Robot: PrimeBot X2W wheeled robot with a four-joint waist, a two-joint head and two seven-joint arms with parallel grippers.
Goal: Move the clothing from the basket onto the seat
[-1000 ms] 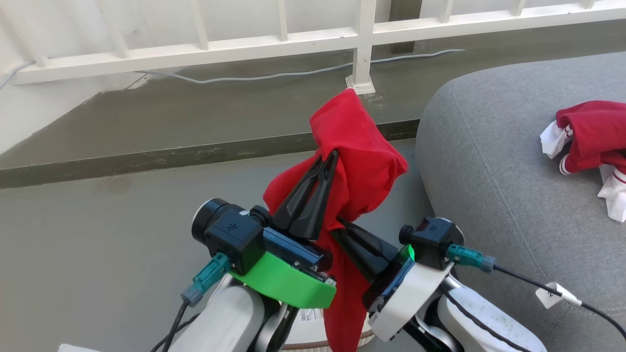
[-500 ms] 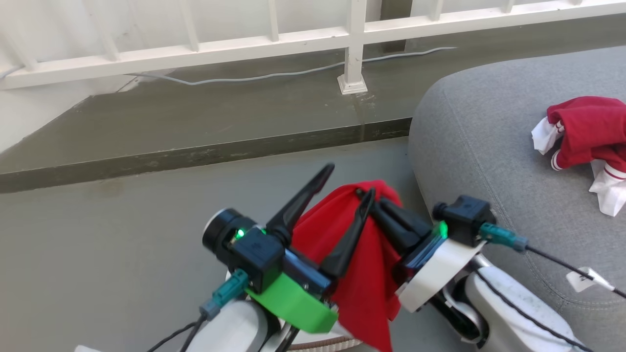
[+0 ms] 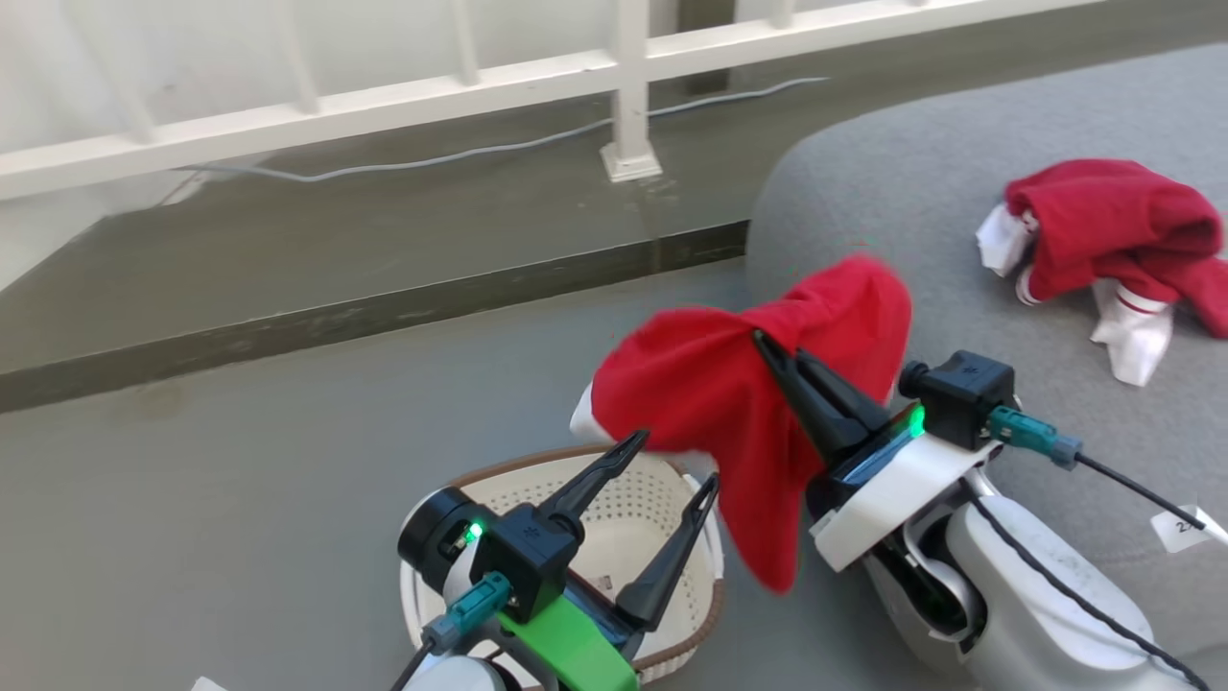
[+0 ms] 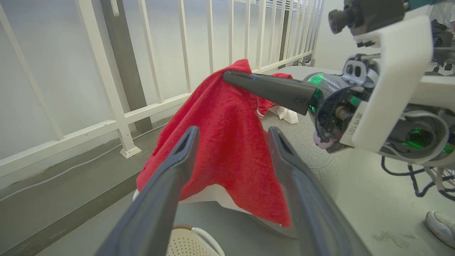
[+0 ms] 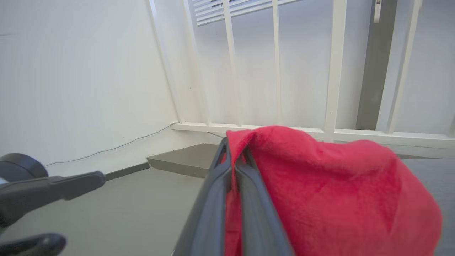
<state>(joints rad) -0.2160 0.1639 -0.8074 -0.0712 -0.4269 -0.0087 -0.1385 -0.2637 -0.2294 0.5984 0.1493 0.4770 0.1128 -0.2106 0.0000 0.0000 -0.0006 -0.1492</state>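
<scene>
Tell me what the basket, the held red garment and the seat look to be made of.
Basket: likely cream moulded plastic, going by its even rows of holes and slight sheen, with a brown woven-look rim.
Red garment: soft, matt, fleecy-looking cloth that drapes in loose folds.
Seat: grey matt woven upholstery, probably padded, given its rounded edge.

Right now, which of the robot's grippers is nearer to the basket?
Left. The open left gripper hovers directly over the basket; the right gripper, shut on a red garment, is off to its right, toward the seat.
</scene>
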